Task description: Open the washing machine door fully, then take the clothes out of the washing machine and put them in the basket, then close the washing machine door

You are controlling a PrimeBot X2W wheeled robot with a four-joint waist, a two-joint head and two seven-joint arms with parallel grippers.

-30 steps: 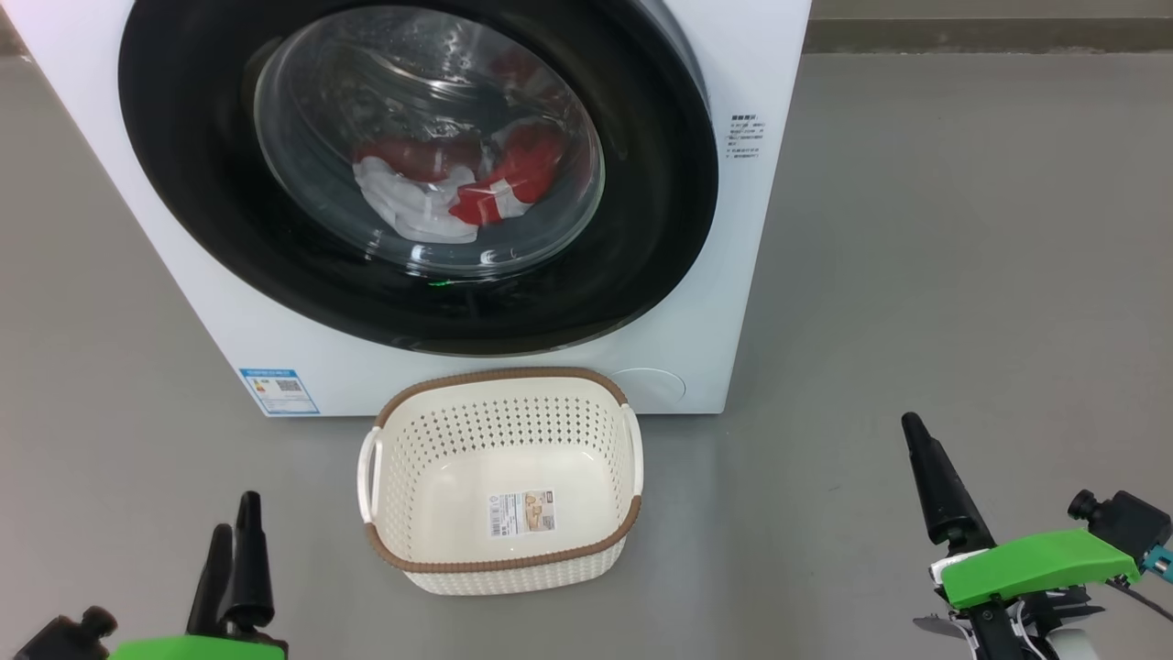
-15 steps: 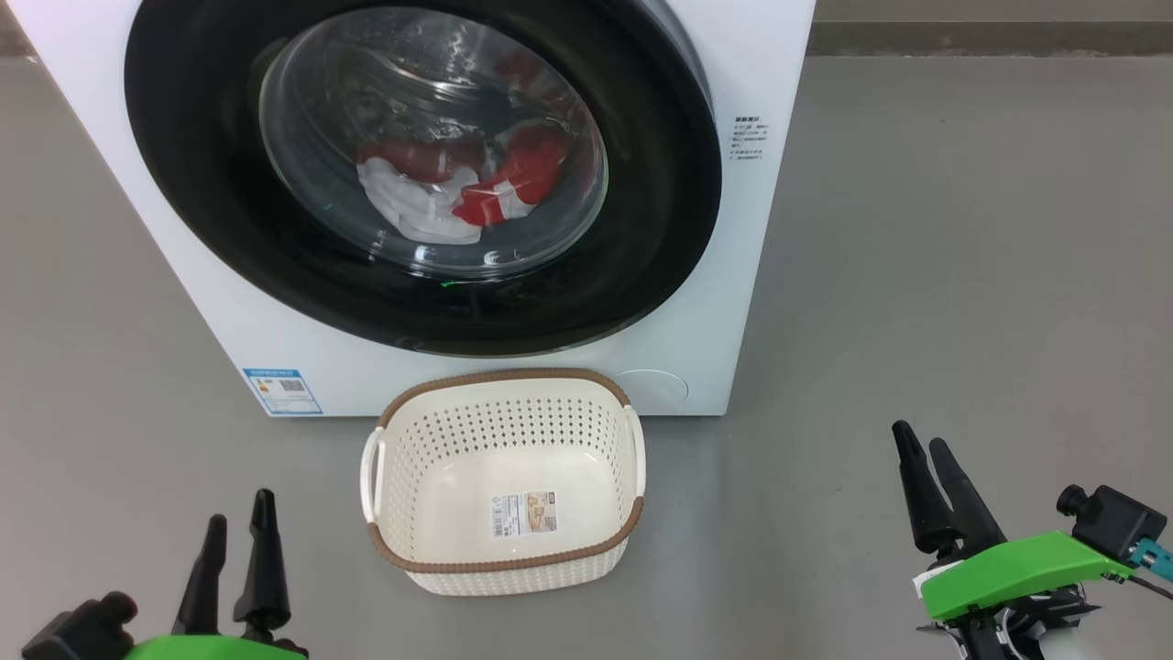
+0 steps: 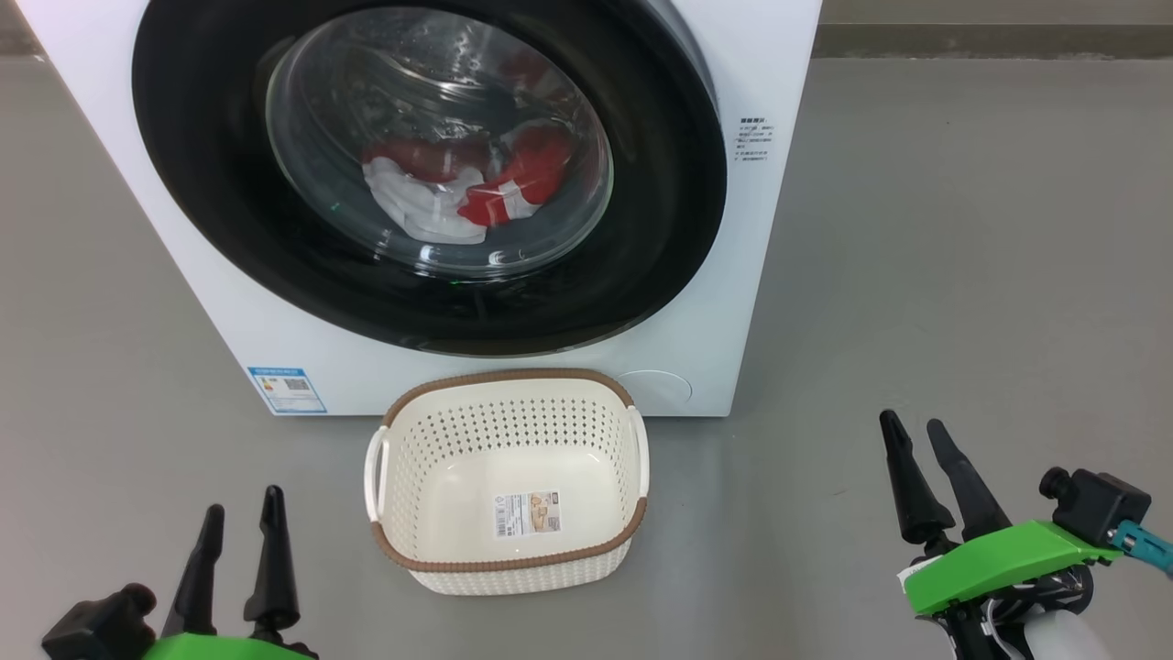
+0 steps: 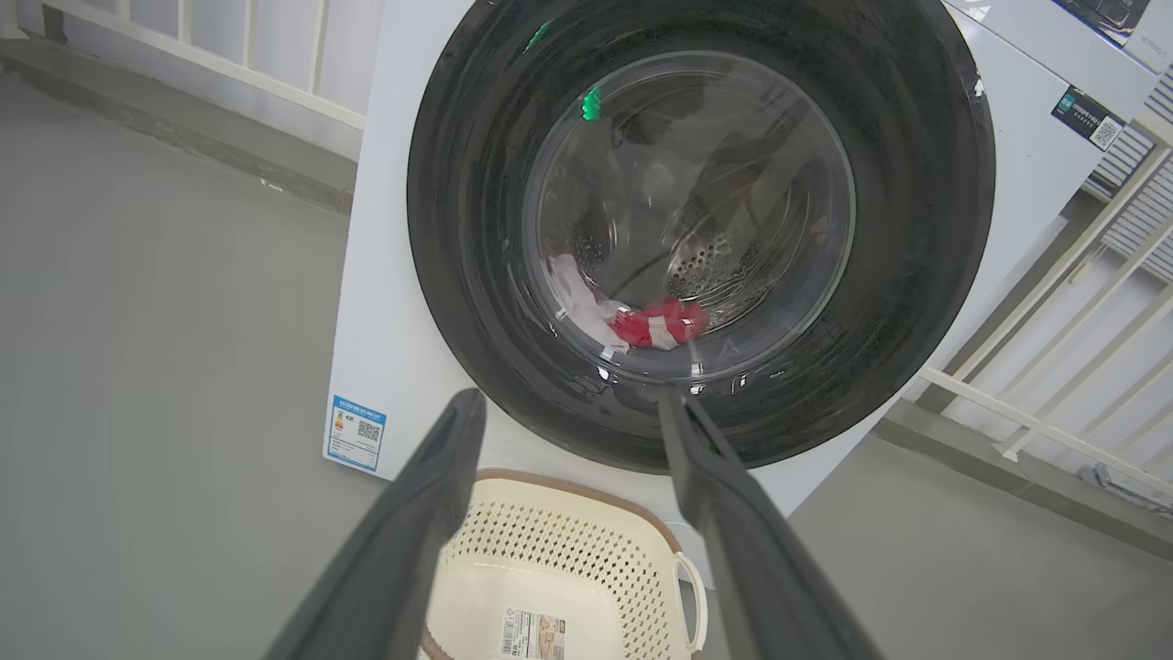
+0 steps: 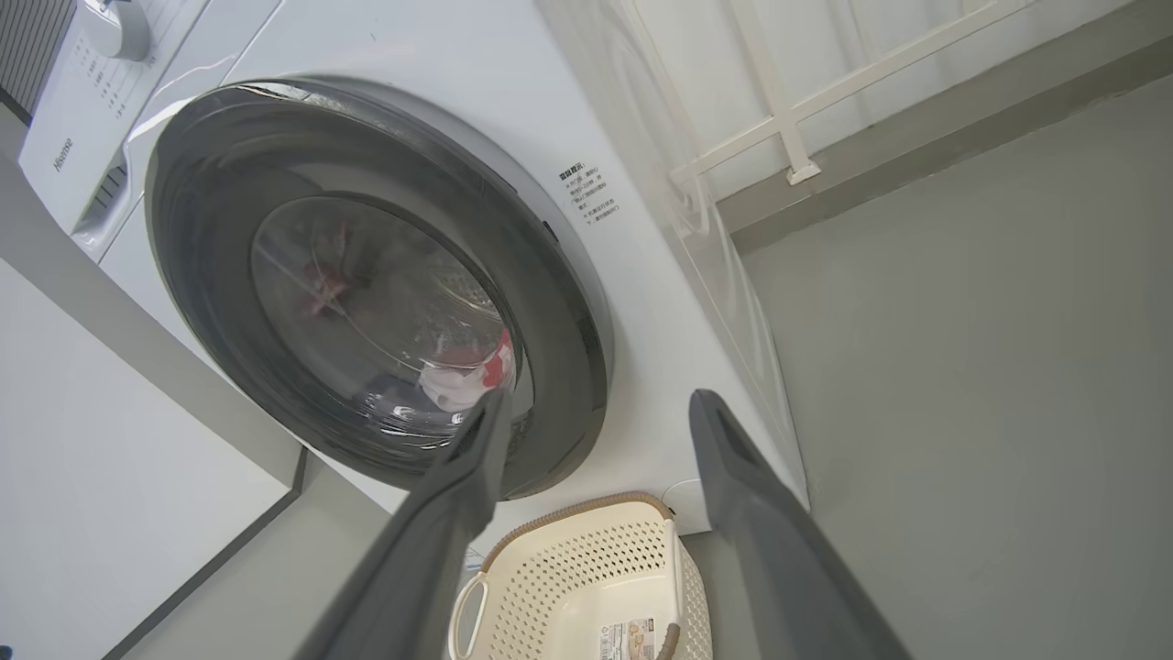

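Black-rimmed door (image 3: 202, 183) sits shut on the washing machine (image 3: 348, 380) in my head view, clothes (image 3: 458, 197) behind its glass; the empty basket (image 3: 513, 576) lies between my left gripper (image 3: 244, 500) and right gripper (image 3: 911, 420), both wide, holding nothing. Left wrist view: door ahead of that gripper, basket beneath. Right wrist view likewise. I judge every step remains

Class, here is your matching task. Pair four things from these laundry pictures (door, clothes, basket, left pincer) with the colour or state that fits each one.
Column one:
1. door
2. clothes
3. basket
4. left pincer

Column two:
A. cream with a brown rim, nothing in it
B. open, gripping nothing
C. red and white
D. round, with a glossy black rim

Pairs: 1-D, 2-C, 3-A, 4-B
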